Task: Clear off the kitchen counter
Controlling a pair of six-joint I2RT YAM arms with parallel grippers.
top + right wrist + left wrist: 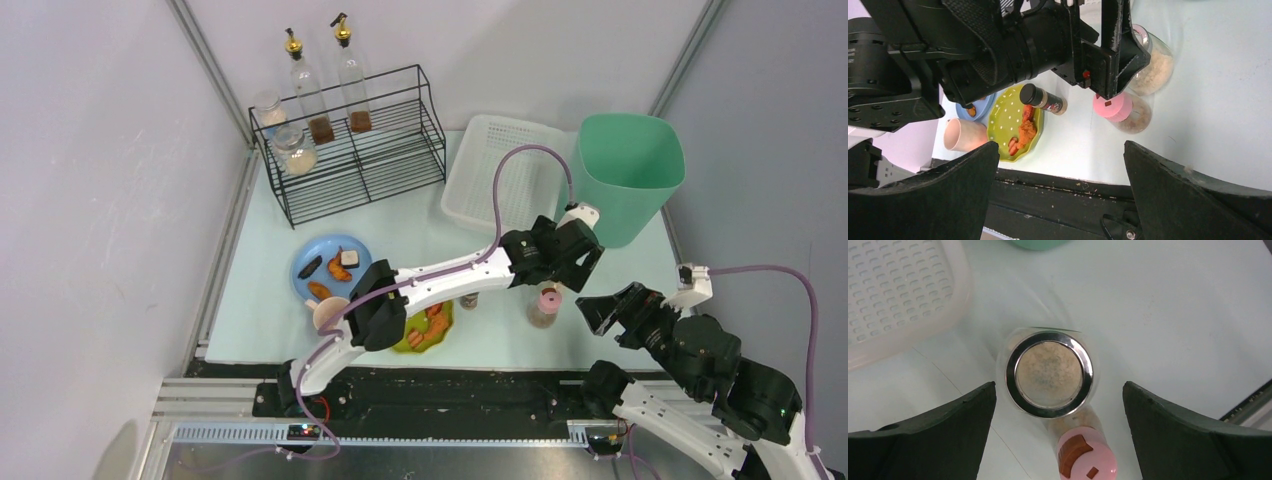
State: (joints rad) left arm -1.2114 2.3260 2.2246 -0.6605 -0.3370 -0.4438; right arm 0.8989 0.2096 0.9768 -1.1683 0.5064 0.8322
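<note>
The left jaws stand spread wide, grasping nothing. In the left wrist view their two dark fingers (948,430) flank a glass jar (1049,374) with a steel-ringed top, and bare worktop (1168,315) shows between each finger and the glass. The jar holds pale grains. Whether the ring frames a clear lid or an open mouth is hard to tell from straight above. Just beside it, on the nearer side, stands a pink-lidded jar (1086,457), cut off by the bottom edge of that view.

The right jaws are likewise fully released and hold nothing. They hang over the front right of the worktop, near the pink-lidded jar but apart from it.

The pale mint worktop fills the space beyond the arm bases, with a black rail (470,385) along its near edge. It carries a black wire rack (350,150) at the back left, a white perforated basket (480,170) and a green bin (630,170) at the back right.

From above, the left wrist hides most of the glass jar. The left arm (440,280) crosses a yellow-green plate (1005,112) of food and most of a black-capped shaker (1043,100). A blue plate (305,255) and a pale cup (963,135) lie left of those. In the right wrist view the left arm blocks the whole upper left.
</note>
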